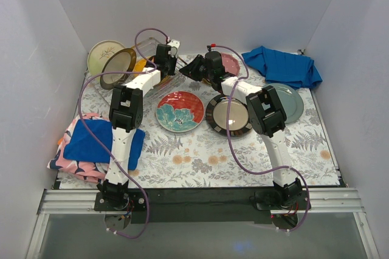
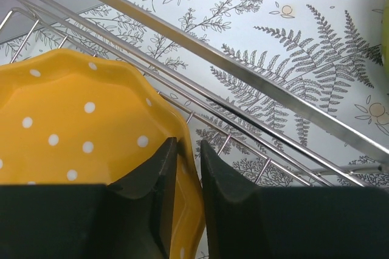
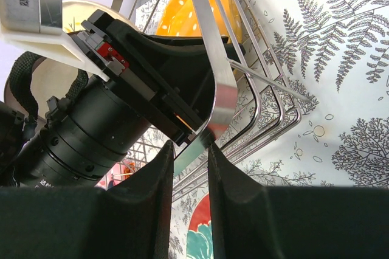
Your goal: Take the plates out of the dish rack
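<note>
Left jaws: your left gripper (image 2: 187, 145) is almost closed. The rim of the orange plate (image 2: 79, 125) fills the narrow gap, with one finger on the dotted face and the other behind the rim.
Right jaws: your right gripper (image 3: 190, 145) is closed on the flat metal corner band of the dish rack (image 3: 213, 58) and holds it.
Orange plate: it stands on edge inside the rack, at the back left of the table (image 1: 200, 155).
Plates on the table: the floral plate (image 1: 180, 111) and the dark-rimmed plate (image 1: 229, 115) lie flat in front of the rack. The grey plate (image 1: 285, 102) lies to the right.
Cream plate (image 1: 104, 54): it leans just left of the rack.
</note>
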Tool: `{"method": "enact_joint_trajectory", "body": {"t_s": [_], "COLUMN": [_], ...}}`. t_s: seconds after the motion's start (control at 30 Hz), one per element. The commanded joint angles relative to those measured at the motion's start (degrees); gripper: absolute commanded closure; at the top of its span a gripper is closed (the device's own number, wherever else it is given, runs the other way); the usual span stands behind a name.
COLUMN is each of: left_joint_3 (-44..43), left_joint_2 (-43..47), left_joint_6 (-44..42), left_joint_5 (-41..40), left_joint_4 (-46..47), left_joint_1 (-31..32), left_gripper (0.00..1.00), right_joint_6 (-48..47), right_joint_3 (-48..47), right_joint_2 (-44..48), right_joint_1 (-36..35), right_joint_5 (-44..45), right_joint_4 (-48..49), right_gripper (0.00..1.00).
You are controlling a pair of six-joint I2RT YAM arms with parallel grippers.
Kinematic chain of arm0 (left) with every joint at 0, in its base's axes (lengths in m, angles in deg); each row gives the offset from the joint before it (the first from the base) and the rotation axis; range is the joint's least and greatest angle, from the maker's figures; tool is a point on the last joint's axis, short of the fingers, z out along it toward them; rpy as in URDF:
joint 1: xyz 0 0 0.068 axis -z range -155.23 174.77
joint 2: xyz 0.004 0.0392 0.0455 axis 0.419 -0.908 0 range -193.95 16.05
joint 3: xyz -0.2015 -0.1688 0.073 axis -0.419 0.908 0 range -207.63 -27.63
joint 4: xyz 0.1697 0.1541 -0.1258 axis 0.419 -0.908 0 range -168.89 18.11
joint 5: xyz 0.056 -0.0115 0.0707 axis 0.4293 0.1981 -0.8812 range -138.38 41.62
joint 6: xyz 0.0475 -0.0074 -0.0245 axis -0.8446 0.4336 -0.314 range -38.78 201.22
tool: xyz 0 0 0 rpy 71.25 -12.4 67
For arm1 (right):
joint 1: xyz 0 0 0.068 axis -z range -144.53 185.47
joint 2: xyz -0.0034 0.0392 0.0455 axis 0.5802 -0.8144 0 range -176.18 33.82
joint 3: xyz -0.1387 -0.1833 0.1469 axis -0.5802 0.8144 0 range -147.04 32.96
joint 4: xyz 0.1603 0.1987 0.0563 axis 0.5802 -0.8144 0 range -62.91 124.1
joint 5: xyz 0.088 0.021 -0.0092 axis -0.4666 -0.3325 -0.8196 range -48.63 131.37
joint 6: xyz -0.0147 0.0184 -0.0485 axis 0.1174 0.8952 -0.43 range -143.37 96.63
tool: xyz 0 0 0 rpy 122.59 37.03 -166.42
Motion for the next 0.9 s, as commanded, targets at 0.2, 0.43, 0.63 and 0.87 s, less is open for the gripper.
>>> {"method": "enact_joint_trajectory", "body": {"t_s": [0.2, 0.43, 0.63, 0.87], "left_joint_3": [0.22, -3.47, -4.53, -2.07], "left_joint_2": [-2.09, -4.72, -6.48, -2.8], "left_joint_6": [-3.53, -7.05, -8.81, -10.04], "left_joint_5": [-3.12, -0.49, -4.09, -6.55], "left_joint_4": [-5.21, -10.39, -11.81, -9.0], "left_joint_1": [-0.32, -0.49, -0.41, 0.12], "left_gripper": [0.81, 0.8, 1.0, 1.0], "right_joint_6": [-6.62, -7.5, -7.41, -6.98], "right_joint_3": [0.7, 0.87, 0.96, 0.43], "right_joint_2": [-1.12, -1.2, -1.38, -1.56], "right_joint_1": [0.81, 0.9, 1.08, 1.08], "right_joint_5": [2.14, 2.76, 2.59, 2.23], "right_joint_4": [-2.82, -3.26, -3.26, -3.26], "right_gripper": [0.99, 0.99, 0.99, 0.99]}}
